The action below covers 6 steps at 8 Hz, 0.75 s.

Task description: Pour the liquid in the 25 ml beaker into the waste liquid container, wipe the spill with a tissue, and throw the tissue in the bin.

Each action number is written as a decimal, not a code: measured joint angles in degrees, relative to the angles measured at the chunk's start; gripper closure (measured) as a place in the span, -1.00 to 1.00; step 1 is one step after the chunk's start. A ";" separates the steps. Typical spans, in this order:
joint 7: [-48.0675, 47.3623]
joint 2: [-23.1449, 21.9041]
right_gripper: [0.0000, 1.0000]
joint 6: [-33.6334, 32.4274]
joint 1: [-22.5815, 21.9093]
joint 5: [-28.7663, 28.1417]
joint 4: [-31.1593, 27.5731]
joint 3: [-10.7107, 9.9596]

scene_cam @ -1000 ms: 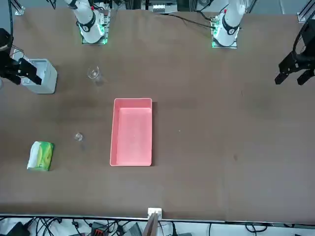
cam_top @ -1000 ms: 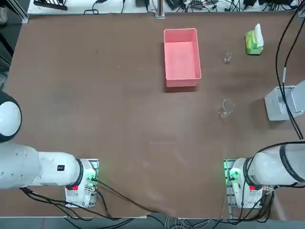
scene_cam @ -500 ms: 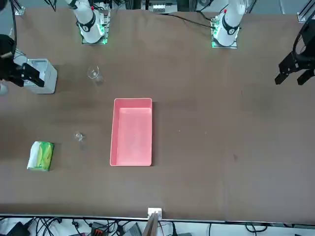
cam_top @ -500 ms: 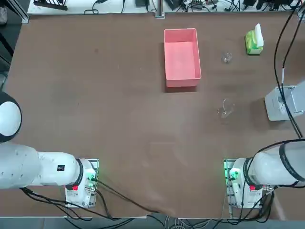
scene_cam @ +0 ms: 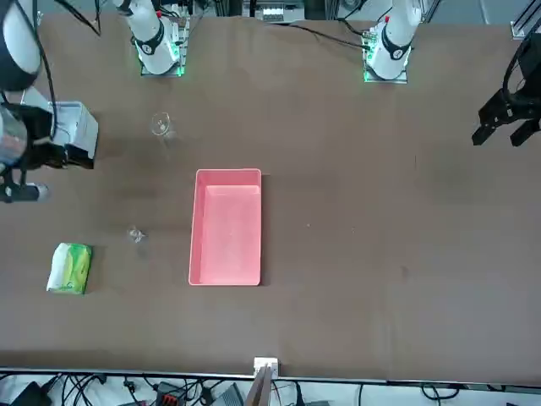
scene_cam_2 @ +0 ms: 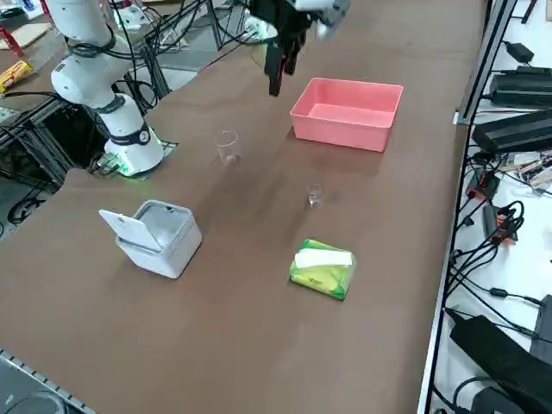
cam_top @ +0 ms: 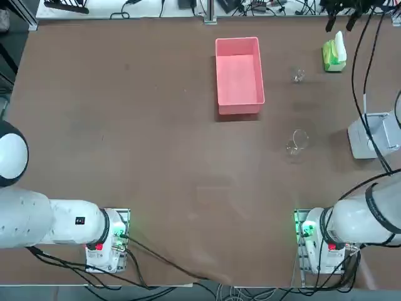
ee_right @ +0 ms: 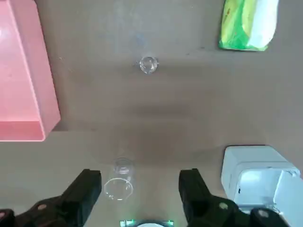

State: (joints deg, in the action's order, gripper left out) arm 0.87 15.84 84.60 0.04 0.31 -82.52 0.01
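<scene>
Hanging high above the counter [cam_top: 125, 125], the right pincer [ee_right: 139, 187] is spread wide and empty. Below it, the small beaker [ee_right: 148, 65] stands between the pink tray [ee_right: 21, 71] and the tissue pack [ee_right: 248, 23], apart from both; the grey bin [ee_right: 255, 175] is open.

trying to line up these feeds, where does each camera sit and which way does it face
Top: overhead, looking down; both arm bases along the bottom edge.
Front: across the table, facing the robot; bases at the top, right gripper at left.
Right side: raised, looking diagonally over the pale grey boxy bin; right gripper hangs high.
Right wrist: looks down past its open fingers at the larger clear glass beaker.
All four share the pink rectangular plastic tray and the tiny clear glass beaker.
</scene>
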 joint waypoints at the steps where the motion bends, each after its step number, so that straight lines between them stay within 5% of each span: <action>1: 2.13 0.40 -1.00 2.01 0.40 0.00 -1.53 -0.11; 6: 22.24 -0.17 -1.00 21.19 3.53 -0.15 -13.23 -0.27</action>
State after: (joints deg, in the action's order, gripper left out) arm 23.10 15.67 105.79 3.58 0.16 -95.75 -0.26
